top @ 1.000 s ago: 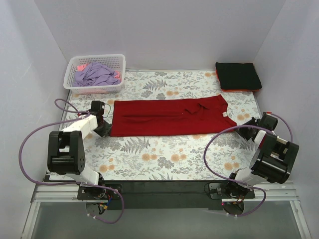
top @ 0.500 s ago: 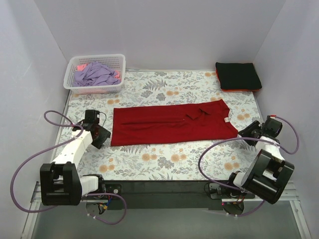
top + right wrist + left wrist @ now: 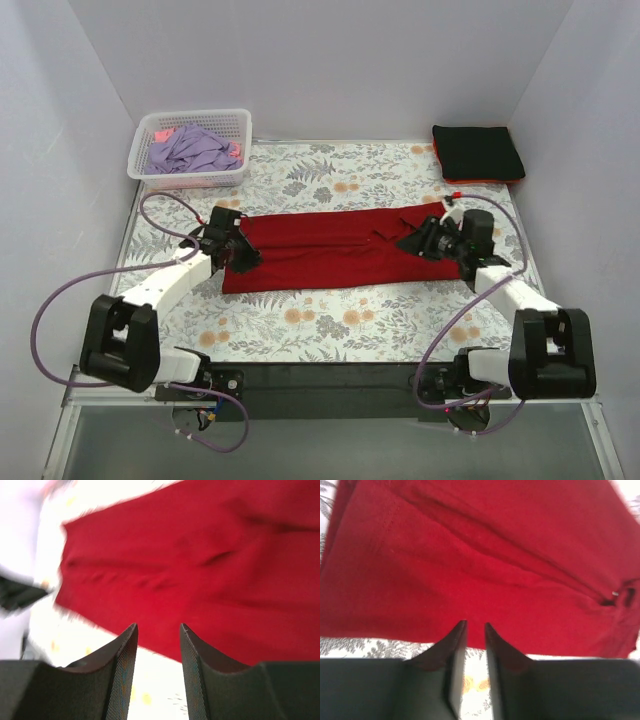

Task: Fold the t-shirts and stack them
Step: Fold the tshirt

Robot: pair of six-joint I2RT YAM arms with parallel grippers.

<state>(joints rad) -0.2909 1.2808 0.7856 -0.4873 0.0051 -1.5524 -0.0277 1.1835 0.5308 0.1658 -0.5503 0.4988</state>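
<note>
Subject garment: one deep-red t-shirt [image 3: 330, 250] lies flat on the floral-clothed counter [image 3: 340, 325], at the centre of the top view. It is folded into a long narrow band. Its long axis runs left to right across the frame, nearly level, with the right end a touch higher. The straight hem end points to the left of the frame. The folded-in sleeve creases sit toward the right end, so the shoulder end points right. The collar itself is hidden under the right arm.

Left claw [image 3: 235, 247]: positioned over the left end of the band. In the left wrist view its two fingers [image 3: 452, 650] stand only a narrow slit apart, with patterned cloth showing through the gap and nothing gripped. The tips reach the shirt's near edge.

Right claw [image 3: 420, 240]: positioned over the right end of the band. In the right wrist view, which is blurred, its fingers [image 3: 120, 660] stand moderately apart with nothing between them. The red fabric lies just beyond the tips.

Other items: a white lattice basket [image 3: 195, 180] at the upper left holds crumpled lavender tees [image 3: 190, 148] and a pink one [image 3: 162, 133]. At the upper right a folded black tee [image 3: 478, 150] rests on an orange-red one [image 3: 480, 181], of which only the edge shows.
</note>
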